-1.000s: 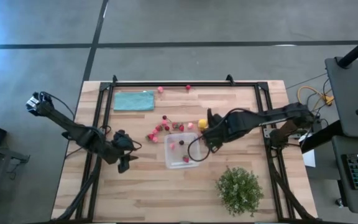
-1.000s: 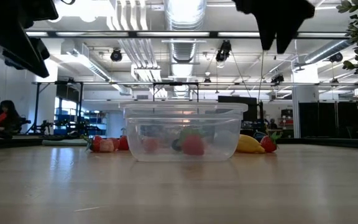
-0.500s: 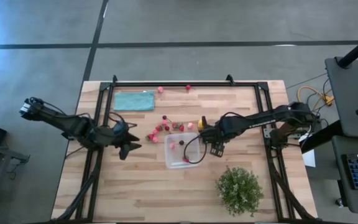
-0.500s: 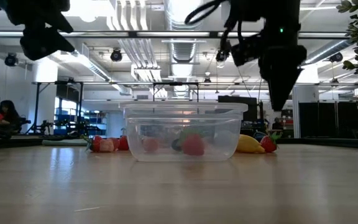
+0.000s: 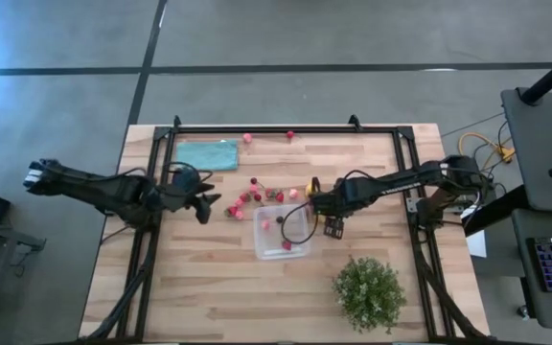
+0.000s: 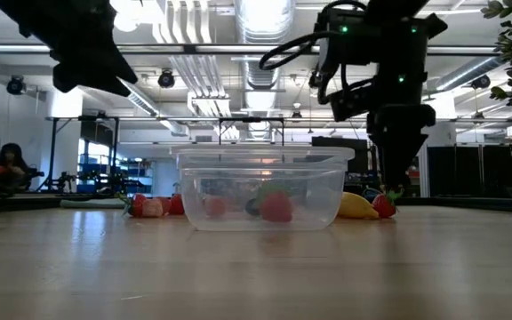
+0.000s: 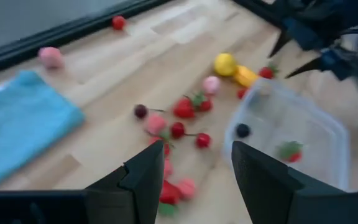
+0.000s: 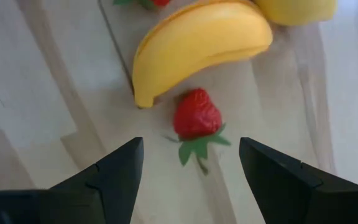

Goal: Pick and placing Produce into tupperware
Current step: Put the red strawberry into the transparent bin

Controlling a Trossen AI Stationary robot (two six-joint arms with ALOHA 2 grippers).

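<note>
Red strawberry (image 8: 196,116) lies on the tabletop (image 5: 218,287) beside a banana (image 8: 201,41) — right tool (image 8: 191,165) spread wide over it; left tool (image 7: 194,165) spread too, above loose fruit (image 5: 247,198); clear box (image 5: 280,231) holds a few.

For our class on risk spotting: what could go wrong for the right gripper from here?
The open right gripper hovers over a small red toy strawberry that lies close to a yellow toy banana, so closing might nudge or pinch the banana too. The clear plastic box sits close by, so the arm could bump it.
</note>
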